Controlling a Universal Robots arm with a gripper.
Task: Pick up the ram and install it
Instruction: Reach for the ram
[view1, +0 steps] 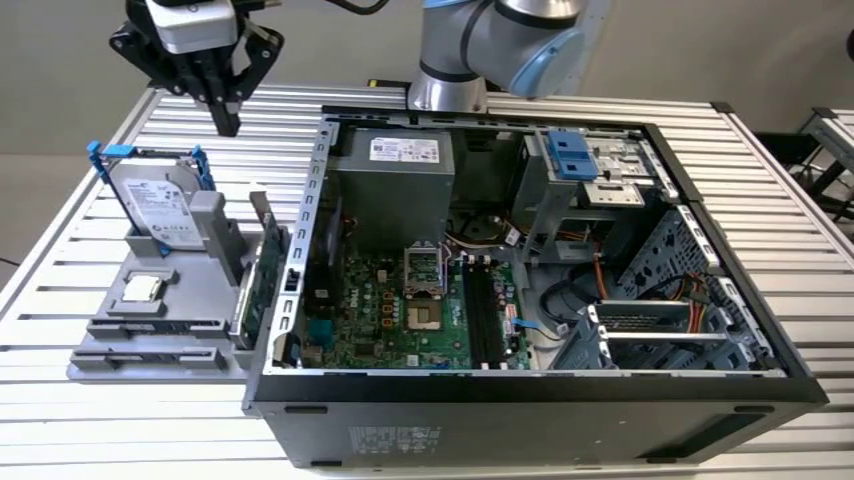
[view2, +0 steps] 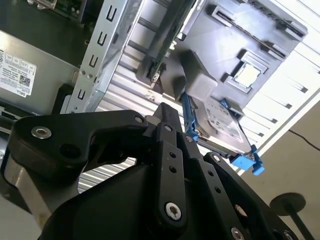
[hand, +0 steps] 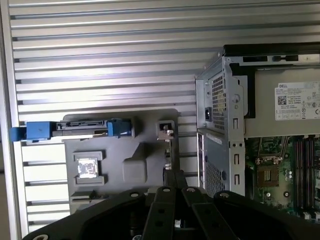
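My gripper (view1: 227, 122) hangs high over the slatted table at the exterior view's far left, behind the grey holder (view1: 147, 345), with its black fingers together and nothing between them. The ram (view1: 244, 300), a thin bluish-green stick, stands on edge in that holder, well below and in front of the gripper. Right beside it is the larger green card (view1: 278, 275) with its metal bracket. The black memory slots (view1: 483, 312) lie on the motherboard inside the open computer case (view1: 534, 395). In the first wrist view the fingertips (hand: 175, 176) point down over the holder (hand: 125, 160).
A silver hard drive (view1: 158, 205) in a blue frame stands at the holder's back, and a small processor chip (view1: 142, 289) lies in front of it. The case wall (view1: 304, 250) rises right next to the holder. The arm's base (view1: 447, 90) stands behind the case.
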